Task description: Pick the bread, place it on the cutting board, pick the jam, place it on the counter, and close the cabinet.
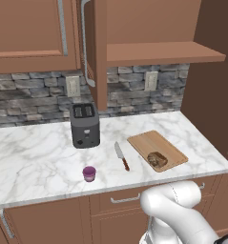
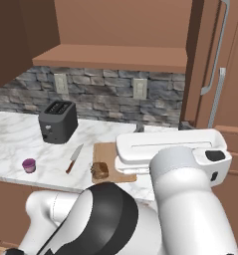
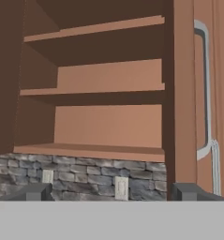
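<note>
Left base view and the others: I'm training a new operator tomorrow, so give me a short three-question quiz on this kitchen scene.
1. True or false: the bread lies on the cutting board.
2. Multiple choice: the jam stands (A) on a cabinet shelf, (B) on the counter in front of the toaster, (C) on the cutting board.
3. Fill in: the cabinet door is ____, and the gripper facing the shelves is ____.

Key: 1 true; 2 B; 3 open, open.
</note>
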